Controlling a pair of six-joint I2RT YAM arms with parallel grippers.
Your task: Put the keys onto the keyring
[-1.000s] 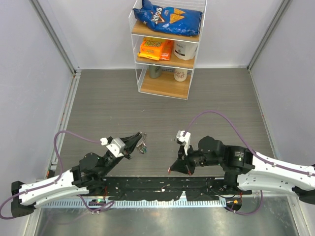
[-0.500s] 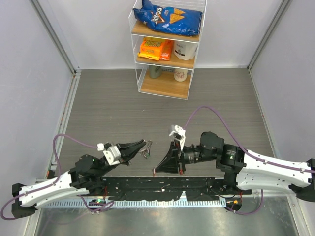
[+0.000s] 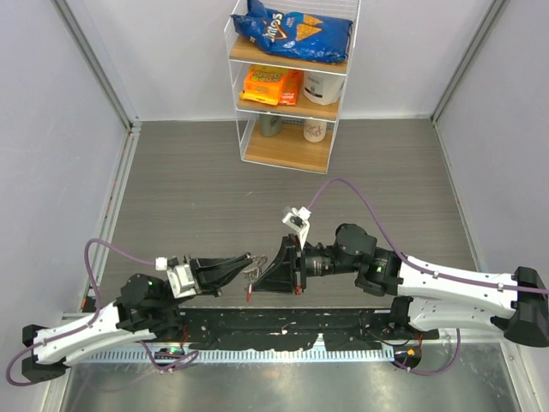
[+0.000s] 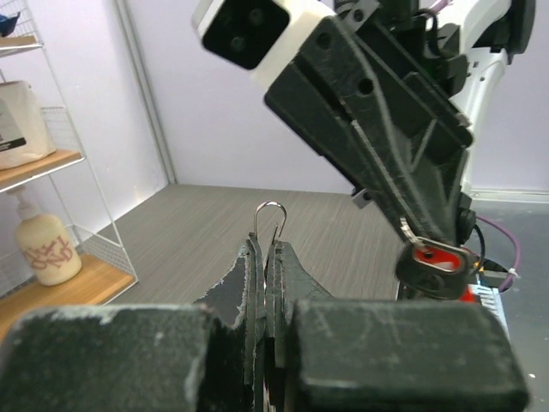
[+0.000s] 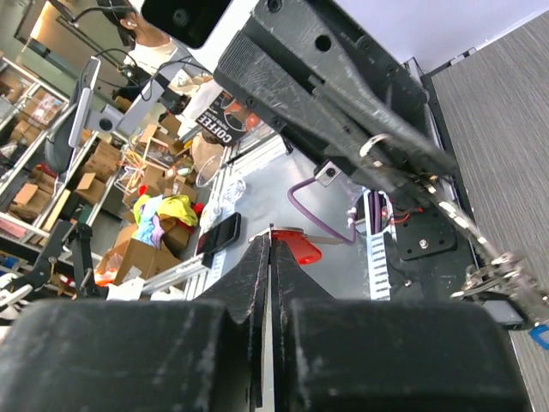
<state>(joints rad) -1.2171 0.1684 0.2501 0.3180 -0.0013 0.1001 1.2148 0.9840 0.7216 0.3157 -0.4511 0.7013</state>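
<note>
Threading stage, approach phase. Left gripper (image 3: 248, 263): jaws clenched on the keyring (image 4: 270, 203), which sits edge-on between the fingers with only a narrow wire loop standing upright past the tips. Hanging keys (image 5: 496, 273): a silver cluster dangling beneath the left fingers in the right wrist view, by appearance already on the keyring; head colours too small to tell. Right gripper (image 3: 256, 287): jaws clenched on the red key (image 4: 436, 260), taken by its plastic head; the blade is hard to make out. Position: both arms high over the near part of the table (image 3: 197, 189), tips pointed toward each other, the red key just beside the keyring and a little lower, apart and not touching. Status, as judged: red key carried to the meeting point but not yet on the wire. Next move, as judged: bring the hole in the key's head to the split in the wire and slide it along the coil. This calls for very fine alignment of two small parts held in mid-air. The split cannot be seen from here, and the right fingers may be covering the hole. Risk: the thin wire twisting in the left grip under sideways push.
</note>
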